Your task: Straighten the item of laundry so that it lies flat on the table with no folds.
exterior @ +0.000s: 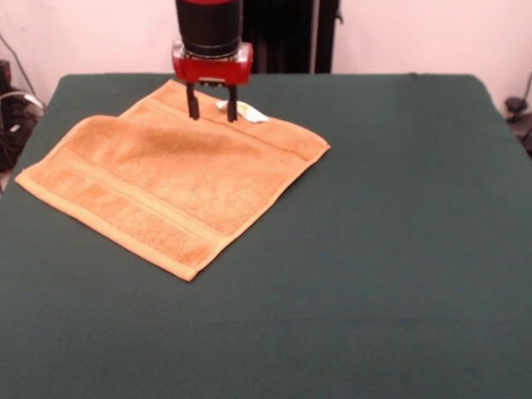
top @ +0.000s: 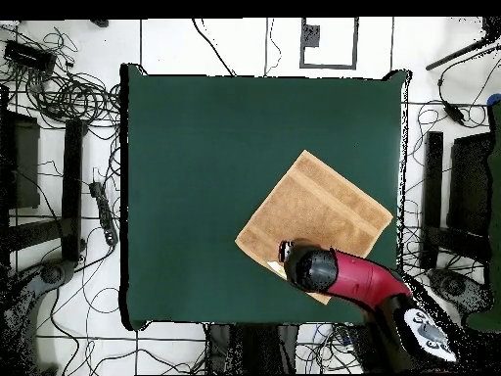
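I am working over the table, a wide dark green surface that is dwarfing everything on it. The towel, an orange-tan terry square, is lying on the part of the table nearest my base, turned diamond-wise; in the overhead view it is sitting toward the side where my arm is reaching in. It is looking spread out and nearly flat, with one woven border band running near the camera-side edge and another near the edge under me. I am judging that little is left to straighten, perhaps only the far edge where my arm is hiding part of the cloth from above.

My gripper is hanging released, its two dark fingers parted and empty, their tips just at or just above the towel's far border; whether they are touching I cannot tell. A small white tag is lying just beside them.

The towel is looking light, soft and limp, so I am expecting it to drape and drag, not slide stiffly. A corner or the hemmed edge is offering the best pinch; the thick pile should be giving good grip.
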Motion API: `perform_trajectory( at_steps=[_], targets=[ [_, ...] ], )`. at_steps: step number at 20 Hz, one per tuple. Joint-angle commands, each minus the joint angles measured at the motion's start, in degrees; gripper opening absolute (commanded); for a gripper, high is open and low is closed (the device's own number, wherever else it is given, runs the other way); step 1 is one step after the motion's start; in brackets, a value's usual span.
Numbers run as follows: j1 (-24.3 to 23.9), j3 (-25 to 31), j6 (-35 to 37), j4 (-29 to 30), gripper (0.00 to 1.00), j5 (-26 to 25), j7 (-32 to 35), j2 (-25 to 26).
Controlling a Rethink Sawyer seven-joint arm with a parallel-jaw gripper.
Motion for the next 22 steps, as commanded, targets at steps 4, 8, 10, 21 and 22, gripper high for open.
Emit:
perform_trajectory(
  at_steps=[4, 8, 10, 21, 22],
  targets=[
    [-1.38, 0.91, -8.15, 6.09, 1.0, -5.24, 7.4, 3.57],
    [-2.28, 0.87, -7.03, 4.28, 1.0, -6.7, 5.87, 4.3],
    [-3.82, 2.51, -6.31, 3.34, 1.0, -6.98, 4.8, 4.74],
    [-4.68, 2.08, -7.26, -0.34, 1.0, -10.47, 4.48, 8.26],
    [-4.67, 1.82, -7.94, -1.04, 1.0, -10.97, 4.55, 9.37]
  ],
)
